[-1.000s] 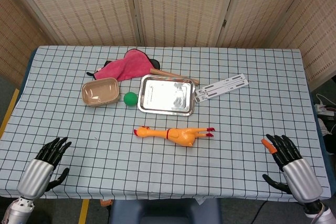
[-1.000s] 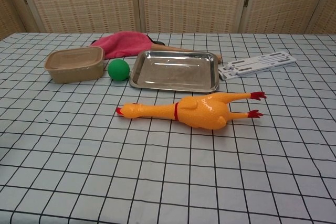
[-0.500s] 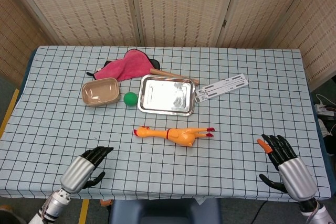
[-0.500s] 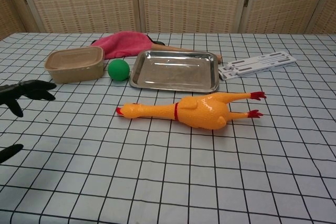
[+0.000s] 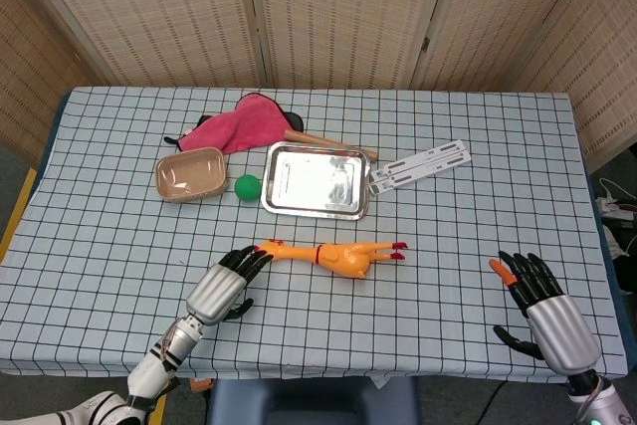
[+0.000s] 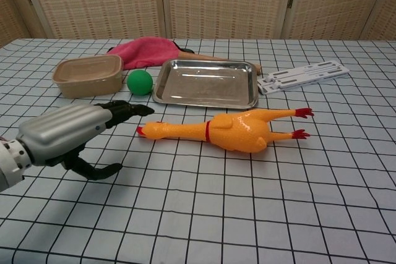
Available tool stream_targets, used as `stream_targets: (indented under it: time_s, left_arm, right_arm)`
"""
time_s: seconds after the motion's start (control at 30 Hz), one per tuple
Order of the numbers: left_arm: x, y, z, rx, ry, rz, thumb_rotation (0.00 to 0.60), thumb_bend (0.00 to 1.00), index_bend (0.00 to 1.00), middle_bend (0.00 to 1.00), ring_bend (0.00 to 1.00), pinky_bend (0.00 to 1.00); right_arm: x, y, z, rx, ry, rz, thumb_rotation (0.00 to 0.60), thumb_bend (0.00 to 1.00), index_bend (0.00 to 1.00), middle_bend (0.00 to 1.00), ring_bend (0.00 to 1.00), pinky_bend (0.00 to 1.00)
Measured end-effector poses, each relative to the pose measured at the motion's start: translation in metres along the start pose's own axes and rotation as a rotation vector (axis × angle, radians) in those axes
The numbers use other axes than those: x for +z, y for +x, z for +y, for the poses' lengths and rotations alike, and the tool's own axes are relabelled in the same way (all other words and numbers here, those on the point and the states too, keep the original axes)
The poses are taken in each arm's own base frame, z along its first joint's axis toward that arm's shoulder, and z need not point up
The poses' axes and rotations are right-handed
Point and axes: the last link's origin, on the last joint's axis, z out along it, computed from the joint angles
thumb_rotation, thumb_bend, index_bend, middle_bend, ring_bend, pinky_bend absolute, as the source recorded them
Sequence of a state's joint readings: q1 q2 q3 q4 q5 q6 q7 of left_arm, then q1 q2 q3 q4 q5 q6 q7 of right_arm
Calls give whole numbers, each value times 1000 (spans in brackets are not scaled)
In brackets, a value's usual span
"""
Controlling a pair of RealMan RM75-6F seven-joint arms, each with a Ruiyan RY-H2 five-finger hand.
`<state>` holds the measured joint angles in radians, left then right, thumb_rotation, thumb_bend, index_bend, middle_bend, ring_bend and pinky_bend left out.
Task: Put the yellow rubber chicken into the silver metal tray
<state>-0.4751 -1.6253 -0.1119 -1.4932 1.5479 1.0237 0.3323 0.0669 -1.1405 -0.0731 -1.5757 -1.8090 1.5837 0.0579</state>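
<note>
Reaching phase: left hand (image 5: 227,286) sits just left of centre in the head view, fingers spread with thumb apart, holding nothing. Fingertips (image 6: 133,109) point at the beak end of the yellow rubber chicken (image 6: 230,130), near it but apparently not touching.

Chicken lies on its side across the middle of the frame on the checked tablecloth (image 5: 100,226), beak left, red feet right. Silver metal tray (image 5: 277,200) is directly above it in the head view, near but clear of it, nothing in it.

Right hand (image 5: 542,308) is at lower right of the head view, fingers apart, nothing held, well away from the chicken; not visible in the chest view.

How I'd do the grasp:
- Neck end looks thin and floppy. I'd carry on right past the head and close around the fat body, near the red collar band, so it doesn't droop or swing.
- Come down from above with thumb on the near side and fingers on the far side.
- Rubber will likely squash, so close until it's firm, not hard.
- Lift clear of the tray rim before moving up-frame.
- Lay it roughly along the tray's long axis; the feet may overhang.

Watch: green ball (image 5: 247,184) and tan bowl (image 5: 189,173) sit left of the tray, pink cloth (image 5: 239,122) beyond them. Keep the arm's path right of the ball.
</note>
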Motion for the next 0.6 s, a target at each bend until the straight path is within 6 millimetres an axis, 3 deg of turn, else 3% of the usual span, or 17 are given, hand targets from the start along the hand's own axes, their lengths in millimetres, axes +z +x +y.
stream_targets:
  time_s: [0.23, 0.6]
  left_arm:
    - [30, -3, 3, 43, 1, 16, 600, 358, 23, 60, 24, 150]
    - [65, -16, 23, 32, -46, 6, 600, 355, 45, 76, 24, 153]
  right_arm:
    - [-2, 3, 2, -10, -25, 17, 600, 132, 0, 0, 0, 0]
    - [3, 0, 6, -24, -49, 11, 600, 132, 0, 0, 0, 0]
